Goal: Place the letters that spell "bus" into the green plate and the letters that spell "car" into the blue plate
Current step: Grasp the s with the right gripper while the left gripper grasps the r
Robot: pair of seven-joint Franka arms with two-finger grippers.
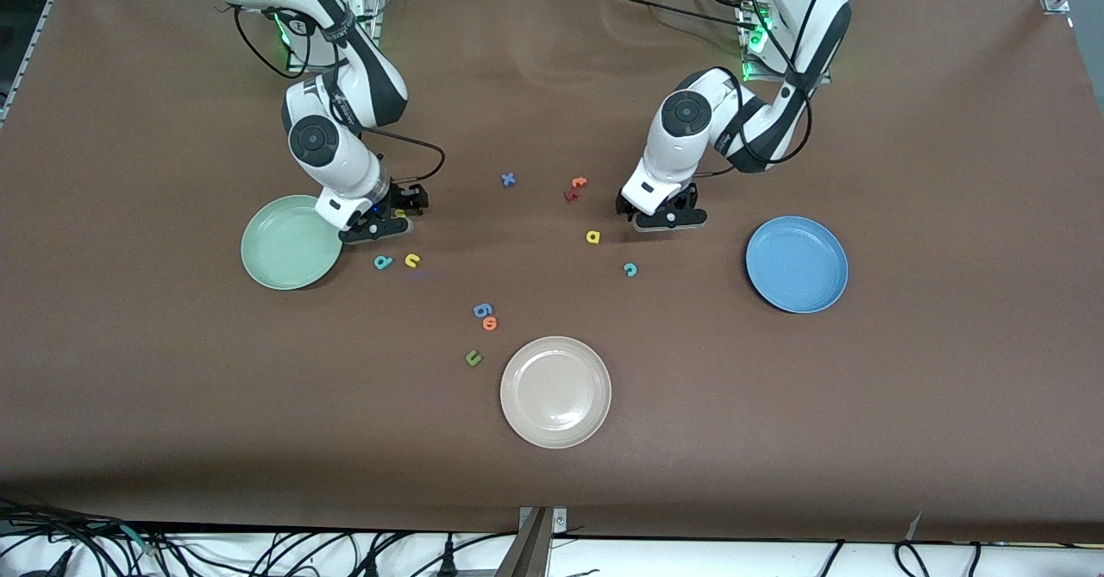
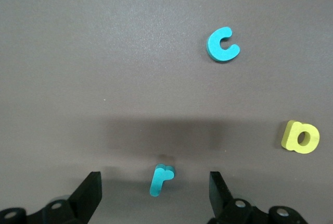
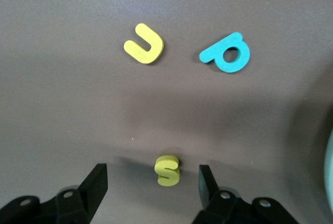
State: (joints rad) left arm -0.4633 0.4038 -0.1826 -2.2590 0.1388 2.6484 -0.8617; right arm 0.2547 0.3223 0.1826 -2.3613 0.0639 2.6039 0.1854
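My left gripper [image 2: 155, 187] is low over the brown table [image 1: 906, 387], its jaws standing apart with the tiny teal foam "r" [image 2: 160, 179] lying between them, touched by neither finger. The teal foam "c" [image 2: 222, 45] and the yellow foam "a" [image 2: 300, 137] lie on the cloth close by, both nearer to the front camera than this gripper, and the round mid-blue plate [image 1: 796, 264] sits empty toward my left arm's end of the table. My right gripper [image 3: 153, 185] is down beside the round pale mint-green plate [image 1: 289, 242], jaws likewise apart on either side of the small yellow foam "s" [image 3: 168, 170], which they do not pinch. The yellow foam "u" [image 3: 144, 44] and the teal foam "b" [image 3: 227, 52] rest just beside each other, a little nearer to the front camera than that gripper, and the green plate holds no letter. Near the table's middle lie a blue "x" [image 1: 508, 179], an orange "t" [image 1: 578, 183] touching a dark red letter [image 1: 569, 194], a blue "g" [image 1: 482, 310] against an orange "o" [image 1: 490, 323], a green "u" [image 1: 473, 357], and a cream-white plate [image 1: 555, 391].
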